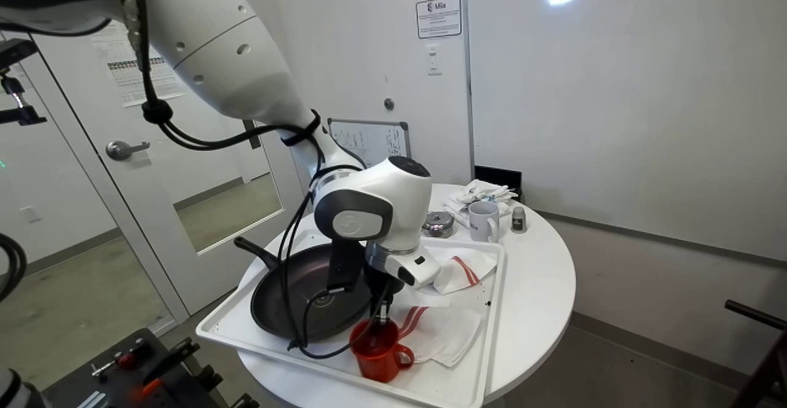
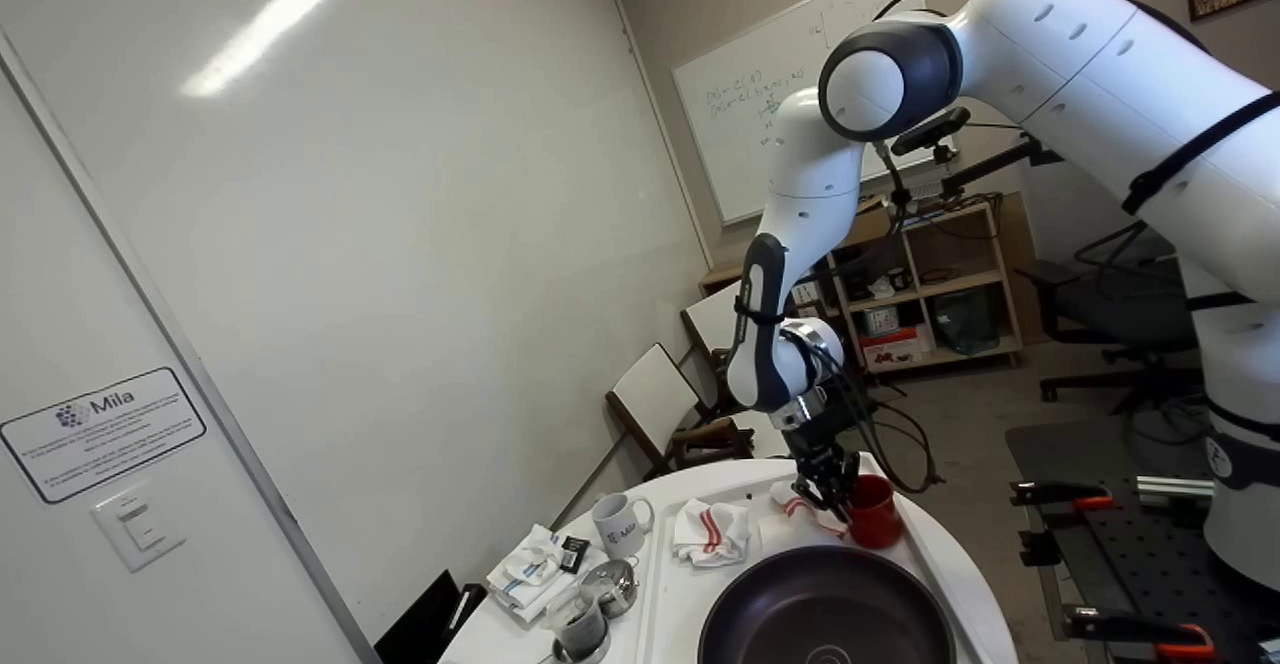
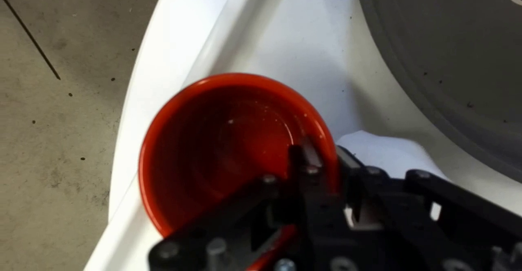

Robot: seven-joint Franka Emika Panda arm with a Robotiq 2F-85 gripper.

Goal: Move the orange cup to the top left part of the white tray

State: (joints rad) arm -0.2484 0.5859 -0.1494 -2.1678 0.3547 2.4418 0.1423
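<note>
The orange cup [image 1: 378, 362] is upright at the near edge of the white tray [image 1: 438, 382] in an exterior view. It also shows in an exterior view [image 2: 874, 516], beyond the frying pan. In the wrist view the cup [image 3: 232, 140] is seen from above, over the tray's rim beside the bare tray [image 3: 301, 50]. My gripper [image 3: 327, 158] straddles the cup's wall, one finger inside and one outside, and looks shut on it. The gripper [image 1: 382, 316] points down at the cup's rim. Whether the cup's base touches the tray is unclear.
A black frying pan [image 1: 301, 285] lies on the tray beside the cup. Red-striped cloths [image 1: 465, 271] [image 1: 441, 336] lie on the tray, one right behind the cup. A white mug [image 1: 482, 220], a metal pot [image 1: 438, 225] and a small shaker [image 1: 518, 220] stand on the table beyond the tray.
</note>
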